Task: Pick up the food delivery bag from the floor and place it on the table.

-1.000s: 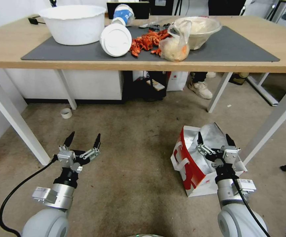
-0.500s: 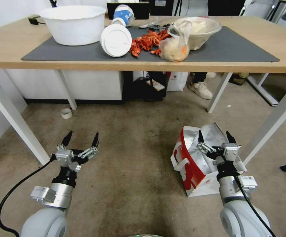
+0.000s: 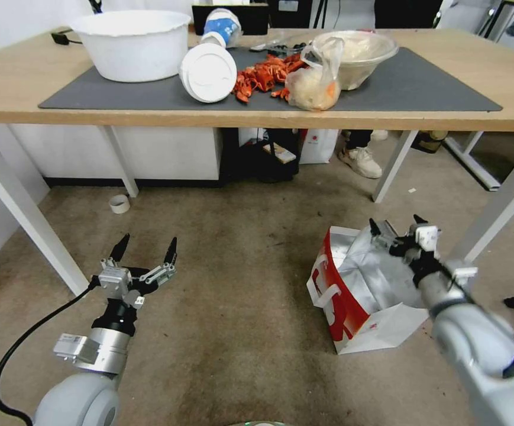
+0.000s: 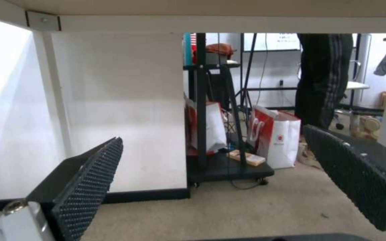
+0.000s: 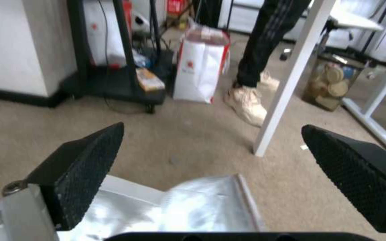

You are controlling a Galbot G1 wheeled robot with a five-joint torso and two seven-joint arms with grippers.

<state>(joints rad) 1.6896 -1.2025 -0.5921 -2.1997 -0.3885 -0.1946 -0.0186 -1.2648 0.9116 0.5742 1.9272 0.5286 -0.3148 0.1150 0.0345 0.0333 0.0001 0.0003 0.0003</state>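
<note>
While the food delivery bag (image 3: 357, 296) sits on the carpeted floor (image 3: 239, 307) in front of the desk (image 3: 8, 89), near its right-hand white leg, the right gripper (image 3: 395, 228) hangs over the bag's far foil-lined rim with its fingers spread apart, holding nothing. The bag's mouth gapes upward, its red side toward the robot's left. The left gripper (image 3: 145, 248) hovers low above the floor, well apart from the bag, fingers also spread.
</note>
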